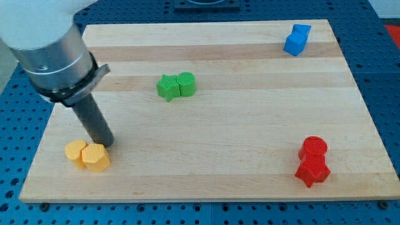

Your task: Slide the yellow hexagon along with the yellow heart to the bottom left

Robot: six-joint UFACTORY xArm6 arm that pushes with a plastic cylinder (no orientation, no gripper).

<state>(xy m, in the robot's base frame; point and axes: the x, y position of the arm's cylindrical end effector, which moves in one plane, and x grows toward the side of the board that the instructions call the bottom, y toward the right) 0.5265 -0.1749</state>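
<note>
Camera view: wooden board point(250, 181) on a blue perforated surface point(9, 156). At the view's bottom left, the yellow heart point(76, 152) and yellow hexagon point(95, 157) sit touching, near the board's left and bottom edges, little room left toward that corner. No pincer on this rig; my tip point(106, 145) is a plain rod holding nothing, standing just above-right of the hexagon, touching or nearly so. Centre-left: green star point(167, 87) against green cylinder point(186, 84), open board all round. Bottom right: red cylinder point(312, 149) touching red star point(312, 171). Top right: two blue blocks point(296, 39) near the edge.
</note>
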